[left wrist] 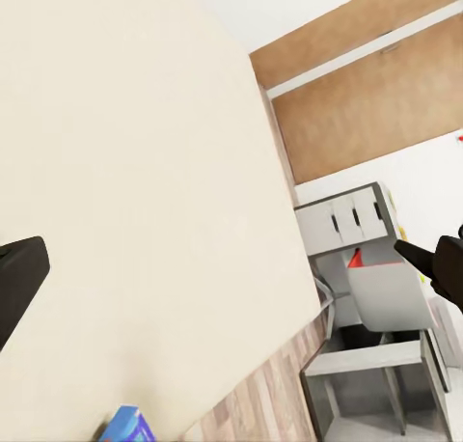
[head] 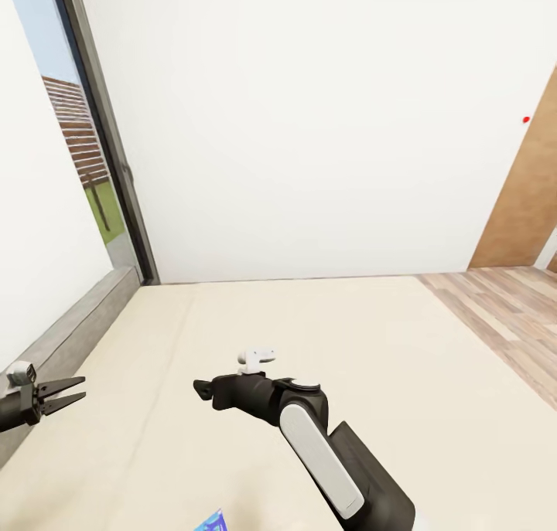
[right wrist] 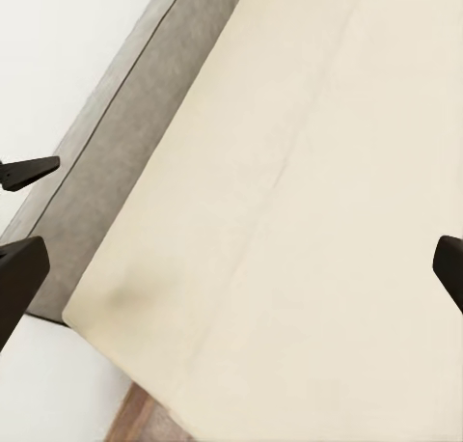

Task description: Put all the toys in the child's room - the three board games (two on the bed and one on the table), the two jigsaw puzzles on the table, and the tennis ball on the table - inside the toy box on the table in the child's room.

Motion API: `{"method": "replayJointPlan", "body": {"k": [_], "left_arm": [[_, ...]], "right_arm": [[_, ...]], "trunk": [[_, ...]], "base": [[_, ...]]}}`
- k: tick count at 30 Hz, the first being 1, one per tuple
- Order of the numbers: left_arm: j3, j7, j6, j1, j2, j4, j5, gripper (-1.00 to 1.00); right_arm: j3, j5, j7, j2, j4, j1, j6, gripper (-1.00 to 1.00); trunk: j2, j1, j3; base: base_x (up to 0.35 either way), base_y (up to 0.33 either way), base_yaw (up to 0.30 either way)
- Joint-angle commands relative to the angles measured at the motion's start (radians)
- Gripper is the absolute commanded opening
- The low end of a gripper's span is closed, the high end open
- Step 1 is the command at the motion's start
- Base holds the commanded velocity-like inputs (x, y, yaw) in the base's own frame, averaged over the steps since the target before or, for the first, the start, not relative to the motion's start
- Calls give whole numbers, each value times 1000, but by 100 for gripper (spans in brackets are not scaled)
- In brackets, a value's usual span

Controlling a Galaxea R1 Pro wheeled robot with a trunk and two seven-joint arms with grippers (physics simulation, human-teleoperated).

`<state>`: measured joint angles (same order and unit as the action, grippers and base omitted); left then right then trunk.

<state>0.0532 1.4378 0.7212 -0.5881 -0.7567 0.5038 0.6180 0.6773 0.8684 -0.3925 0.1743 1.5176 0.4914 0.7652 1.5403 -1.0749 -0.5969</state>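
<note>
Here we stand over the bed [head: 325, 345], both arms out above its beige mattress, with the grey headboard [head: 70, 330] running along the left. The one toy we can see is a blue game [head: 210, 522], just a corner of it at the near edge of the head view, on the mattress close under us. It also shows in the left wrist view [left wrist: 127, 427]. Too little of it shows to judge its long axis, and no lettering can be read.

The game lies nearer to us than either claw, so the coming reach goes back toward the body rather than forward. The right gripper [head: 203, 388] sits just beyond it and a little left, and looks the closer of the two. Its jaws are apart. The left gripper [head: 68, 392] hangs well off to the left near the headboard, jaws spread and empty.
</note>
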Motion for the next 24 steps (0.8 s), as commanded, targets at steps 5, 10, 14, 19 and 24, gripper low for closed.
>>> {"method": "replayJointPlan", "body": {"k": [5, 10, 14, 19, 24], "left_arm": [[6, 3, 11, -1, -1, -1, 6, 100], [5, 3, 10, -1, -1, -1, 6, 100], [6, 3, 11, -1, -1, -1, 6, 100], [6, 3, 12, -1, -1, -1, 6, 100], [5, 3, 10, -1, -1, -1, 6, 100]], "right_arm": [[1, 10, -11, 0, 1, 1, 1, 100], [2, 10, -11, 0, 1, 1, 1, 100], [2, 10, -11, 0, 0, 1, 1, 100], [1, 10, -10, 0, 0, 1, 0, 100], [2, 10, -10, 0, 0, 1, 0, 100]], "trunk": [[1, 0, -1], [1, 0, -1], [1, 0, -1], [1, 0, -1], [1, 0, 1]], "base": [[-6, 100, -20], [-2, 117, -5], [0, 116, -1], [0, 218, -53], [0, 95, -106]]}}
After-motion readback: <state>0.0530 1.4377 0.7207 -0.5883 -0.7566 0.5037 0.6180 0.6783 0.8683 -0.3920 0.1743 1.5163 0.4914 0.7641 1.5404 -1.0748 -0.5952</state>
